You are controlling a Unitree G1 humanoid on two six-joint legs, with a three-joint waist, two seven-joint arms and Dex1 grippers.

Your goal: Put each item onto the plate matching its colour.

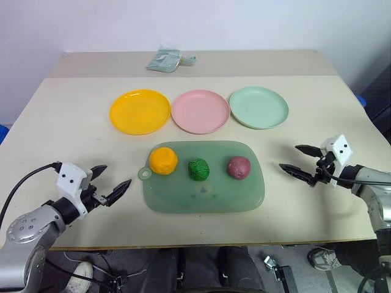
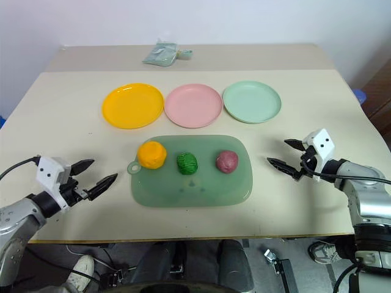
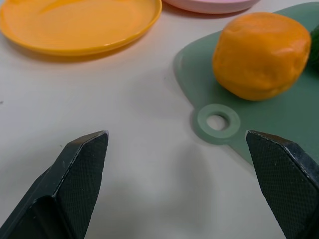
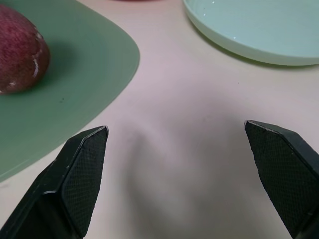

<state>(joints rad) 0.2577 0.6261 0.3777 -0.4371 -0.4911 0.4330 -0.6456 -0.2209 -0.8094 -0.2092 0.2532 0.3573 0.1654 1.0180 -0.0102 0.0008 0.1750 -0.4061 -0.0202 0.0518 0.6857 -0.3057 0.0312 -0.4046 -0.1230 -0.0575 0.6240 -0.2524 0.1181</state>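
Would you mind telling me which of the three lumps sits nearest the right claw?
The maroon lump, at the board's right end; the green and orange lie farther left.

Both arms low and apart, grippers empty.
Left gripper (image 1: 112, 184) points inward with fingers spread wide; right gripper (image 1: 297, 160) mirrors it, fingers likewise parted.
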